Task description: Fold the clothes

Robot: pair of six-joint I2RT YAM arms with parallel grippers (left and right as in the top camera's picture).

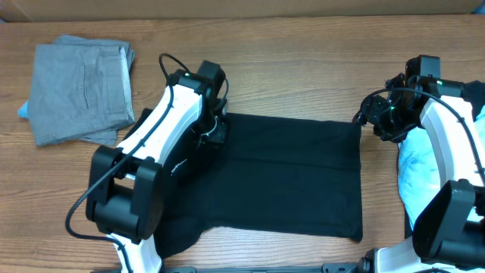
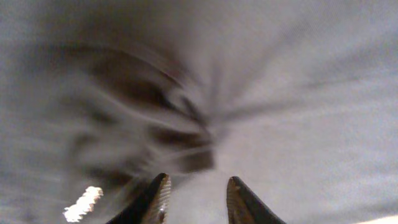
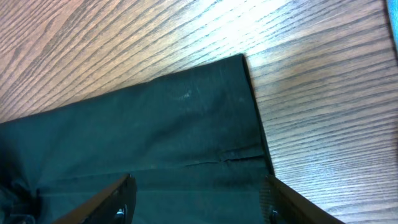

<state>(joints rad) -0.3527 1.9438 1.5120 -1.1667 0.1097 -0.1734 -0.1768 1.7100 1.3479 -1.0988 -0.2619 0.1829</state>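
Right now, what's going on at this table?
Two robot arms are working on a black T-shirt spread flat on the wooden table. The left gripper is raised above the shirt's upper left part with its jaws slightly apart. Its wrist view is blurred and shows only bunched fabric ahead. The right gripper hovers open over the upper right corner, holding nothing. A folded grey garment lies far left, and a light blue cloth lies at the right edge.

Brown wood-grain table (image 1: 303,76); bright glare on grain, right wrist view.
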